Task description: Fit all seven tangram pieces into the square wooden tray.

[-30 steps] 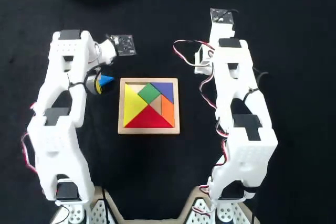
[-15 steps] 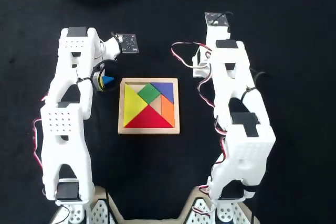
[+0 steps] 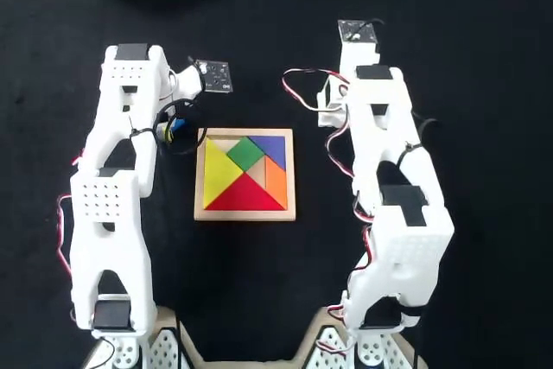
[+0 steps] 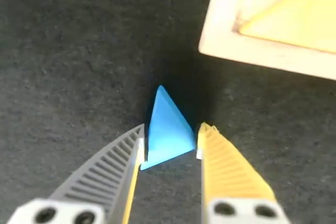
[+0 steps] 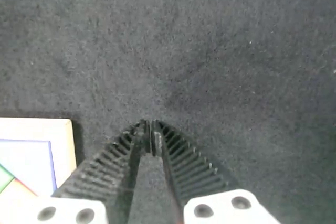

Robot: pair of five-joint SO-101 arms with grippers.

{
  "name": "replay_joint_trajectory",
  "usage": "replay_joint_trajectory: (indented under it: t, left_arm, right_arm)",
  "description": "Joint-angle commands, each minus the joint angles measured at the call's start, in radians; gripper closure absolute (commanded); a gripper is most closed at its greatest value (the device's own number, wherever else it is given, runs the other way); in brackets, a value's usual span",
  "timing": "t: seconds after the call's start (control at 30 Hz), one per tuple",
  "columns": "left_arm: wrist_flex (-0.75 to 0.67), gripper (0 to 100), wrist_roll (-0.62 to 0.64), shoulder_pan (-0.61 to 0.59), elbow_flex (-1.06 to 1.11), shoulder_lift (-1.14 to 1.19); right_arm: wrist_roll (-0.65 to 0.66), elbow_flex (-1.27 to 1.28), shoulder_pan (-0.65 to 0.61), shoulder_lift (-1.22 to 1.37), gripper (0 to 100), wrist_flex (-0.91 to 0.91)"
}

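The square wooden tray (image 3: 245, 214) lies mid-table between the two arms. It holds yellow (image 3: 218, 174), red (image 3: 246, 197), green (image 3: 246, 153), purple (image 3: 273, 146) and orange (image 3: 276, 179) pieces, with a small patch of bare wood at the centre. My left gripper (image 4: 169, 145) is shut on a small blue triangle (image 4: 167, 132) low over the black cloth, just off the tray's corner (image 4: 231, 51). From above, the blue triangle (image 3: 177, 124) sits beside the tray's far left corner. My right gripper (image 5: 150, 129) is shut on nothing over bare cloth, beside the tray's far right corner (image 5: 37, 129).
Black cloth covers the whole table. The left arm (image 3: 125, 144) runs along the tray's left side and the right arm (image 3: 384, 144) along its right side. Red and white cables (image 3: 302, 92) loop near the right arm's wrist.
The left arm has come down and closed its gripper on the blue triangle. The right arm has barely moved.
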Motion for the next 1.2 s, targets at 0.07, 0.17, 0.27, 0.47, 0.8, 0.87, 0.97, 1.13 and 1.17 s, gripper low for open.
replay_joint_trajectory:
  t: [0.07, 0.17, 0.27, 0.47, 0.8, 0.87, 0.97, 1.13, 1.17]
  left_arm:
    - [0.166, 88, -0.087, 0.025, -0.189, -0.048]
    - [0.267, 88, -0.064, 0.051, -0.314, -0.074]
    - [0.318, 88, 0.002, 0.110, -0.421, -0.077]
    - [0.316, 88, 0.104, 0.262, -0.430, -0.066]
    - [0.316, 88, 0.150, 0.297, -0.463, 0.069]
    - [0.316, 88, 0.163, 0.297, -0.463, 0.091]
    - [0.316, 88, 0.167, 0.297, -0.461, 0.104]
    - [0.318, 88, 0.170, 0.295, -0.458, 0.109]
    - [0.318, 88, 0.184, 0.295, -0.458, 0.109]
  right_arm:
    - [0.011, -0.050, -0.018, -0.010, 98.7, -0.011]
    - [0.011, -0.050, -0.018, -0.010, 98.7, -0.011]
    - [0.011, -0.050, -0.018, -0.010, 98.7, -0.011]
    - [0.011, -0.050, -0.018, -0.010, 98.7, -0.009]
    - [0.011, -0.050, -0.017, -0.013, 98.7, -0.008]
    - [0.011, -0.051, -0.017, -0.013, 98.7, -0.008]
    - [0.011, -0.051, -0.017, -0.015, 98.7, -0.008]
    - [0.011, -0.051, -0.017, -0.015, 98.7, -0.011]
    - [0.011, -0.051, -0.017, -0.015, 98.7, -0.011]
